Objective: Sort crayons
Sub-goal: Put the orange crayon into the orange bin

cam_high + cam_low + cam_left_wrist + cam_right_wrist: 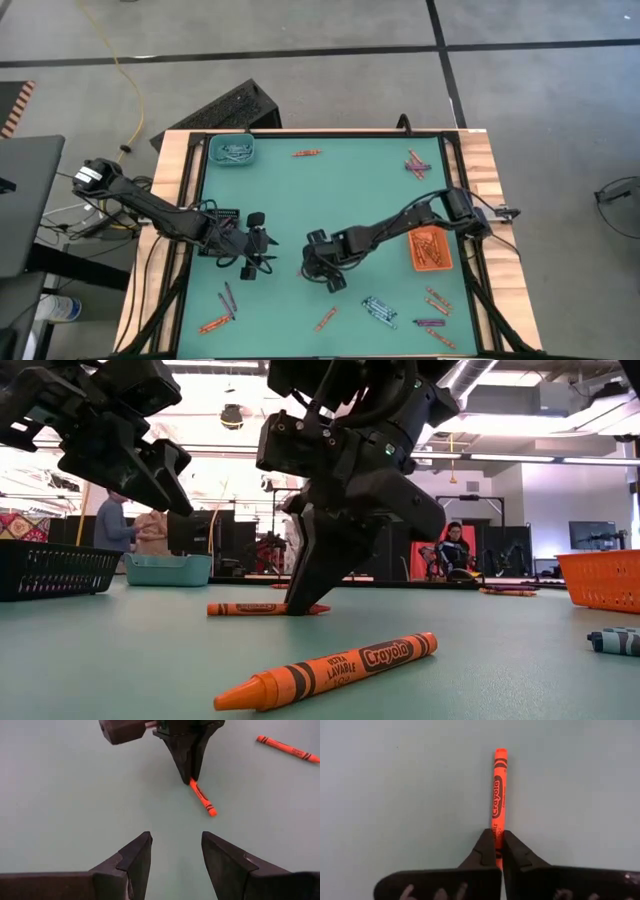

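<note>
Crayons lie scattered on the green mat: an orange one [306, 153] at the far side, a purple and orange cluster [417, 165] at the far right, several more along the near edge [378, 308]. My right gripper [328, 280] is down at the mat's middle, shut on an orange crayon [498, 790] that lies flat on the mat. To its left, my left gripper [175, 855] hovers open above bare mat, pointing toward the right gripper, with nothing between its fingers. My right gripper pinches the orange crayon near one end [496, 836] between its two fingertips [305, 595]. The fingers come from above, slanting steeply down, one on each long side. The crayon lies flat on the mat, and most of its length [202, 800] reaches out beyond the fingertips.
A teal tray [235, 150] with pale crayons stands at the far left corner, an orange tray [430, 248] with orange crayons at the right edge, and a black basket [230, 105] on the mat at its left edge. Another orange crayon [330, 670] lies near the front.
</note>
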`<control>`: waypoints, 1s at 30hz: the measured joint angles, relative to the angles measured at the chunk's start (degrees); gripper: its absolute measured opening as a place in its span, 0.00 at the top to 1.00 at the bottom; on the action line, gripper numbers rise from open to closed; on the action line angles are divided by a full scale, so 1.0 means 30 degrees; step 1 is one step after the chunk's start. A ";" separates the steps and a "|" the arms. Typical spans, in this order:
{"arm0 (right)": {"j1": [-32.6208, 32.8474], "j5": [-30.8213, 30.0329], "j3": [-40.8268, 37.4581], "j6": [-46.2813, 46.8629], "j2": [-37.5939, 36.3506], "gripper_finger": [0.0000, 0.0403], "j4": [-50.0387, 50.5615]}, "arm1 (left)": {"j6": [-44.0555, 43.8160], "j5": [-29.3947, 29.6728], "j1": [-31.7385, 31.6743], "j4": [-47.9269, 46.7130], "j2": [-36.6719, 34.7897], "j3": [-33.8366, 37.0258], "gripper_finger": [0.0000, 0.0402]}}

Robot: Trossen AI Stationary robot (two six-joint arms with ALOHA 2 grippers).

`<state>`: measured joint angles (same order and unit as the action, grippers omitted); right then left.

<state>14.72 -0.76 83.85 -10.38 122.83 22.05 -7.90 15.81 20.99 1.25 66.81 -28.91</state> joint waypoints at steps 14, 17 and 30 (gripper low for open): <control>0.0547 -0.2526 0.2186 0.3798 0.0168 1.00 0.4360 | -0.0117 -0.0001 0.0000 0.0011 0.0000 0.0000 0.59; 0.0845 -0.3451 0.2992 0.5301 0.0168 1.00 0.6097 | 0.0002 0.0000 0.0000 0.0009 0.0000 0.0000 0.59; 0.2490 -0.6274 0.4852 1.4547 -0.0023 1.00 1.5661 | 0.2314 0.0153 0.0000 0.2700 0.0000 -0.0007 0.59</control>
<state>22.19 -19.58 98.41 33.26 122.76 69.04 -0.96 16.27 20.99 9.34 66.81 -28.93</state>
